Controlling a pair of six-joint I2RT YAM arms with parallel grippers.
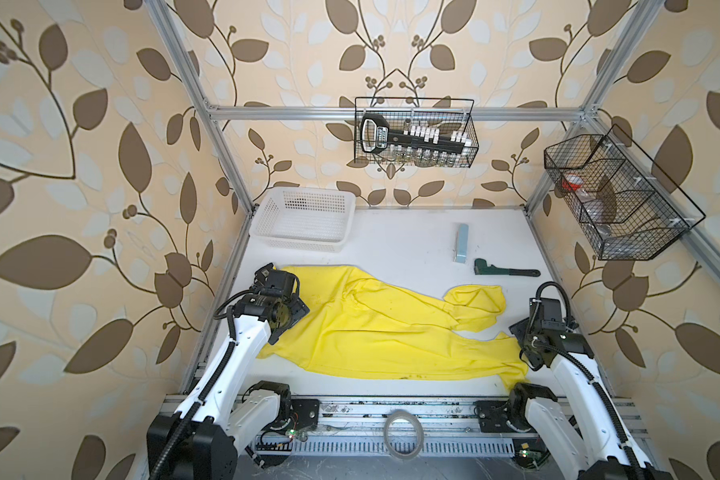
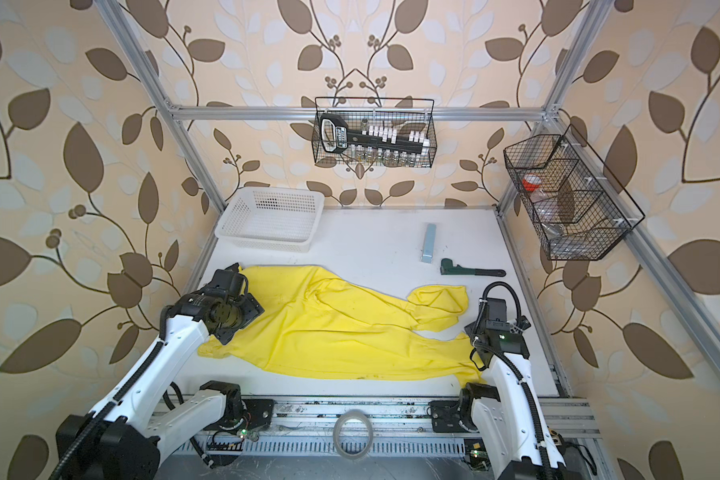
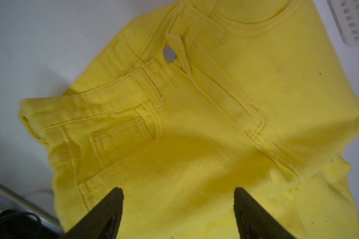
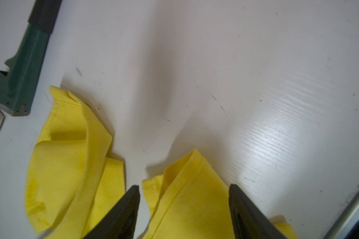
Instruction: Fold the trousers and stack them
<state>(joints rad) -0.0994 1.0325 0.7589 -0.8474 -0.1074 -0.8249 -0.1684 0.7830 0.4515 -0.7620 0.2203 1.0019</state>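
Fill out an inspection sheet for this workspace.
Surface: white table, lightly scuffed.
Job's things: yellow trousers spread unfolded, one leg end doubled back.
Clutter: white basket, green wrench, pale block, tape roll on the front rail.
Grippers: left gripper open over the waist; right gripper open astride a leg hem.
Cables: black hoses along both arms.
Surroundings: leaf wallpaper, metal frame, hung wire baskets.

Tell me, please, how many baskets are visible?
3: white basket, far left corner; black wire basket hanging at the back; second wire basket hanging on the right.
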